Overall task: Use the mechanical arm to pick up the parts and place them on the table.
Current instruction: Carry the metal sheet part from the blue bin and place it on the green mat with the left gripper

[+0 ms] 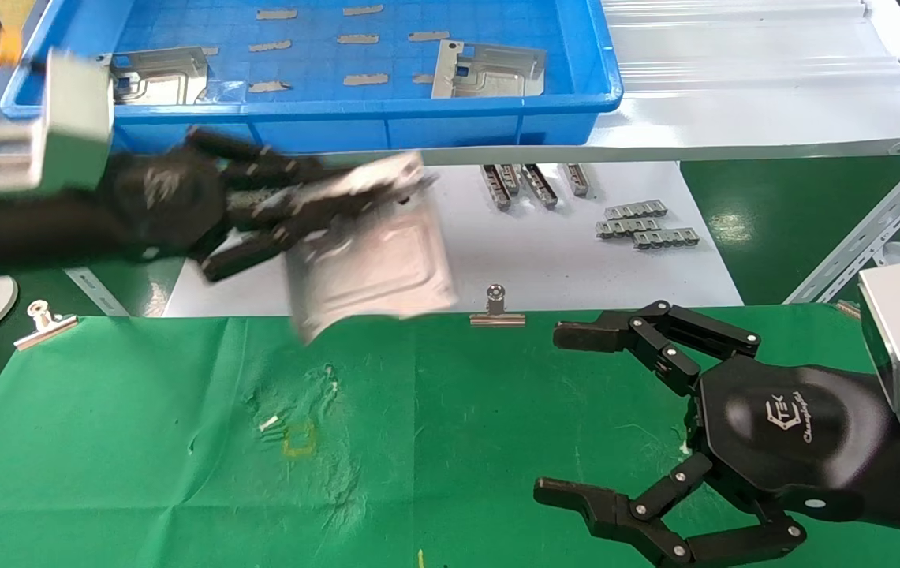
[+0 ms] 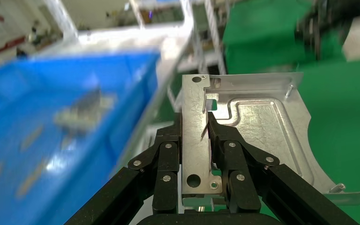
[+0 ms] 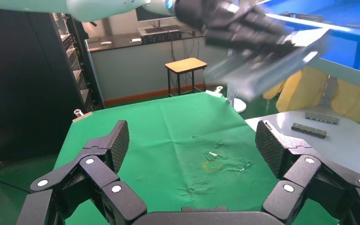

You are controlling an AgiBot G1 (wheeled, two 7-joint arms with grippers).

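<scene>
My left gripper (image 1: pixel 315 207) is shut on the bent tabbed edge of a silver sheet-metal part (image 1: pixel 375 256) and holds it in the air over the white board, near the far edge of the green table (image 1: pixel 181 473). In the left wrist view the fingers (image 2: pixel 222 140) clamp the part's flange (image 2: pixel 194 136). Two more parts (image 1: pixel 158 75) (image 1: pixel 489 71) lie in the blue tray (image 1: pixel 418 118). My right gripper (image 1: pixel 564 414) is open and empty, high over the table at the right. The right wrist view shows the carried part (image 3: pixel 267 65) farther off.
A yellow mark (image 1: pixel 298 438) and scuffs lie mid-table. Binder clips (image 1: pixel 497 308) (image 1: pixel 43 323) pin the cloth's far edge. Grey ribbed bars (image 1: pixel 643 225) lie on the white board (image 1: pixel 560 260). A metal frame strut (image 1: pixel 875 229) stands at right.
</scene>
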